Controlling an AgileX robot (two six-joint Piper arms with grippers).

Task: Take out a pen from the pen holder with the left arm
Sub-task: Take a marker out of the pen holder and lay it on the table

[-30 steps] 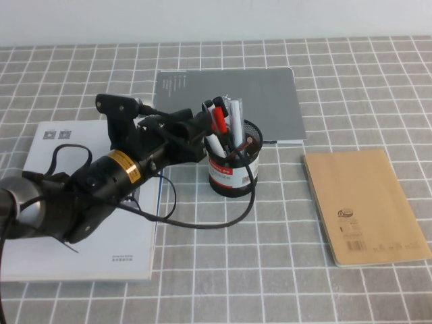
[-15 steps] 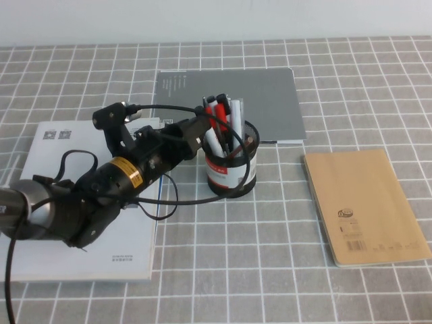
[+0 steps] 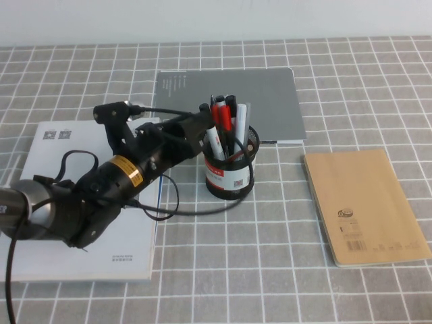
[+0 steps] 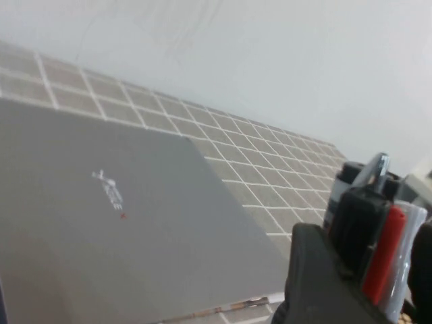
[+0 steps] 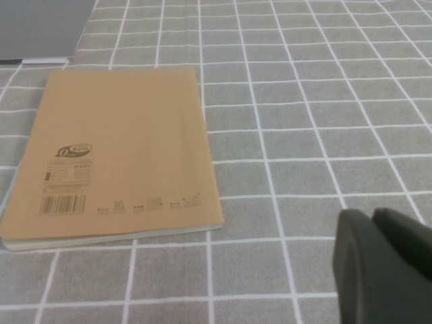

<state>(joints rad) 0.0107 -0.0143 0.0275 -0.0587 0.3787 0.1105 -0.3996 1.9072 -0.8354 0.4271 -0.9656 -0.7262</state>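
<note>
The left gripper [image 3: 204,125] stood at the tops of the pens, on the side of the mesh pen holder [image 3: 233,170] that faces the tabletop's left edge. In the left wrist view a red-and-black pen [image 4: 379,246] lay between its jaws. Whether they already pinched it or only stood around it, I could not tell.

The pen holder stood upright near the middle of the tabletop [image 3: 270,270], just in front of a grey book [image 3: 270,101] that lay toward the far edge.

To do this step well, I judged, the jaws should close firmly on one pen only. They should then rise straight along it, so that the light holder neither tips nor comes up with it. The neighbouring pens were packed close and could be caught too.

The arm lay over a white book [image 3: 47,202], and a black cable [image 3: 196,212] ran past the holder's foot.

The right gripper [image 5: 385,270] showed only as a dark corner near a brown notebook [image 3: 364,202], cut off by the frame. The state of its jaws could not be told.
</note>
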